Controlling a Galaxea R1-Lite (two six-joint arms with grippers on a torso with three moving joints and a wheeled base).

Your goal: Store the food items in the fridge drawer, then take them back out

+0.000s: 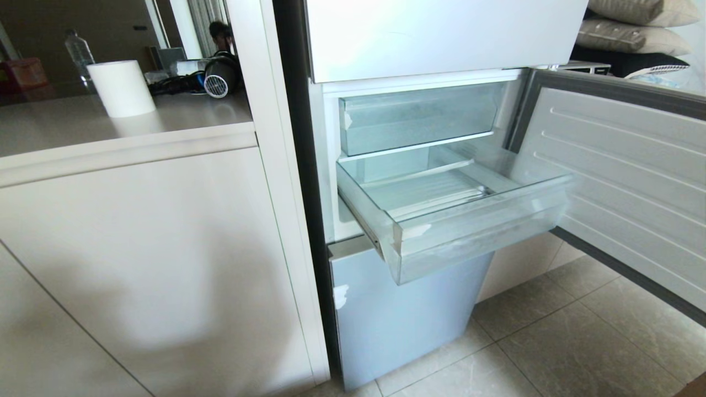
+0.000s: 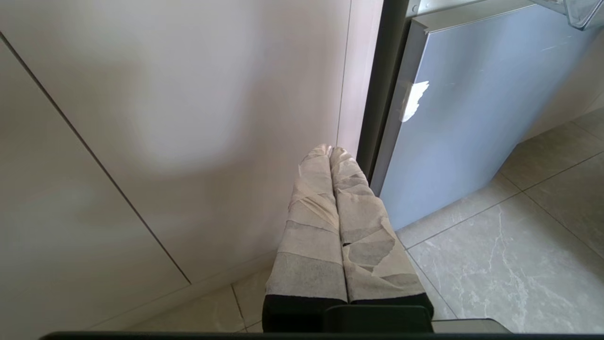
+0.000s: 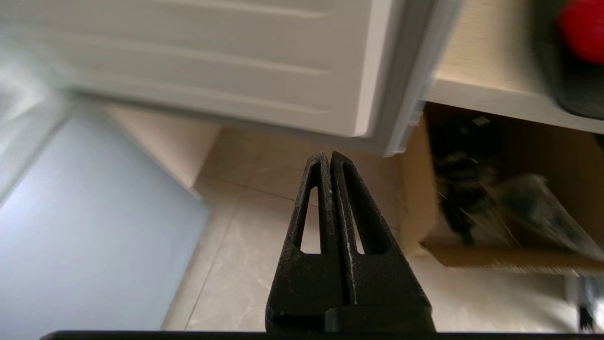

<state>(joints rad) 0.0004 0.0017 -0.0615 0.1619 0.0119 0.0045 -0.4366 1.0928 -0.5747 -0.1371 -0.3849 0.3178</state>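
Note:
The fridge drawer, clear plastic with a frosted front and white tape scraps, stands pulled out and holds nothing; one of its corners shows in the left wrist view. A blurred round red food item lies in a dark vessel on a pale shelf, beyond the open fridge door and far from both grippers. My right gripper is shut and empty, low over the floor tiles under the door's bottom corner. My left gripper, its fingers wrapped in tape, is shut and empty near the cabinet base. Neither arm shows in the head view.
A shorter clear bin sits above the drawer. The open fridge door swings out to the right. A blue-grey lower door is closed. A cardboard box of dark clutter stands under the shelf. The counter carries a paper roll.

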